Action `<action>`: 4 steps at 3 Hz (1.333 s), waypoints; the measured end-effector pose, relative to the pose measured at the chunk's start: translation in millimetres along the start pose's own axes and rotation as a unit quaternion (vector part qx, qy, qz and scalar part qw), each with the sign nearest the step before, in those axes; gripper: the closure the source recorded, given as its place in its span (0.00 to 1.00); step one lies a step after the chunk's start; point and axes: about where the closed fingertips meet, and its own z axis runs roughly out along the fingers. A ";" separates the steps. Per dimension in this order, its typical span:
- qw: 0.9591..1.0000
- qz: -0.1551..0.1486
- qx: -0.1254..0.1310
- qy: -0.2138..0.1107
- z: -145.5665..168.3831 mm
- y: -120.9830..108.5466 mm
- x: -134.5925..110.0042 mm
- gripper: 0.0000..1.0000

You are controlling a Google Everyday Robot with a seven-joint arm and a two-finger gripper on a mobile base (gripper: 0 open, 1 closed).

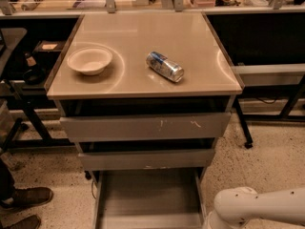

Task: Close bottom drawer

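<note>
Speckled flooring [271,161] surrounds a grey cabinet [217,128] with three drawers and a beige tabletop [143,37]; dark workbenches stand to both sides and behind it. A cream bowl [89,60] sits upright near the tabletop's left edge, closer to the front-left corner than to the rear; a silver-and-blue can [165,66] lies on its side right of centre, well apart from the bowl. Below the front edge, the top drawer front [143,127] carries white scratch marks; the middle drawer front [145,159] sits beneath it and is narrower. The bottom drawer [147,194] is pulled out toward the camera, with the floor of its shallow tray exposed. A white robot arm segment [252,209] occupies the lower right, just beside the drawer's right side; the gripper lies outside the frame, so its state cannot be told. Brown shoes [24,197] show at the lower left.
</note>
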 end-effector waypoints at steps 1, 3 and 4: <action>1.000 0.019 -0.010 -0.001 37.2 -18.8 -2.5 1.00; 1.000 0.021 -0.019 -0.001 45.8 -15.6 -1.4 1.00; 0.999 0.044 -0.027 -0.018 77.4 -24.7 2.2 1.00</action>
